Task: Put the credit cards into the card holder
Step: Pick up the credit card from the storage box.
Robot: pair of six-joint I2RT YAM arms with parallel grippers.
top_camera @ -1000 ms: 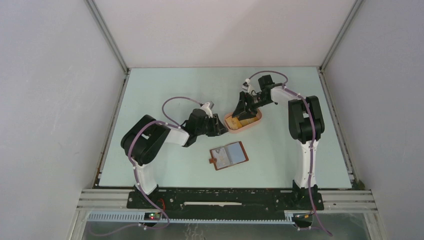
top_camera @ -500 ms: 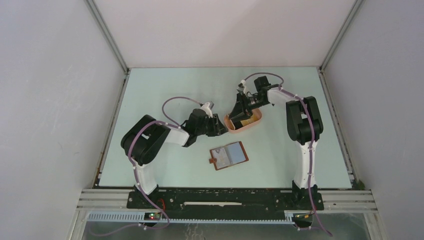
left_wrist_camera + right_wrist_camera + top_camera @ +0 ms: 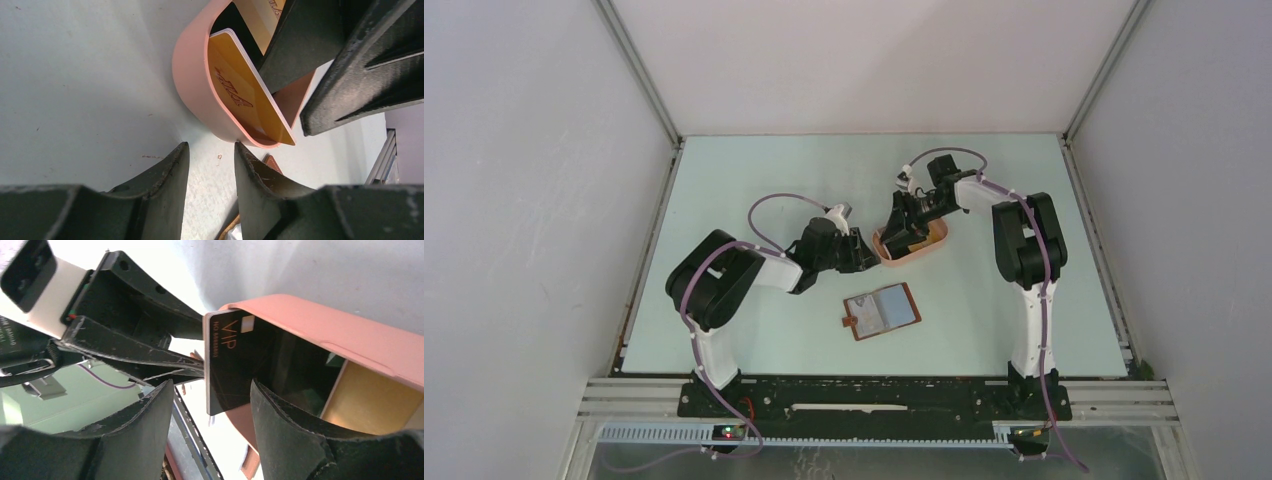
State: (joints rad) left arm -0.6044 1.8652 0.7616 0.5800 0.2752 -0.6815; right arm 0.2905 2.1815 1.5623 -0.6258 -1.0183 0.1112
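The credit cards lie in a pink oval tray (image 3: pixel 921 249). A yellow card (image 3: pixel 245 95) leans on the tray's inner wall, and a black card (image 3: pixel 230 365) marked VIP stands up past the tray's rim (image 3: pixel 320 325). My right gripper (image 3: pixel 211 383) reaches into the tray (image 3: pixel 904 225), open, its fingers in front of the black card without clamping it. My left gripper (image 3: pixel 211 146) is open and empty on the table, one fingertip right by the tray's outer wall (image 3: pixel 200 90). The reddish-brown card holder (image 3: pixel 881 311) lies open nearer the arms' bases.
The right gripper's black fingers (image 3: pixel 300 45) fill the tray's far side in the left wrist view. A corner of the card holder (image 3: pixel 272 162) shows behind my left fingertip. The enclosure's walls and metal frame ring the pale green table (image 3: pixel 754 340).
The right gripper has shifted slightly left at the tray. The left arm and the card holder have not moved.
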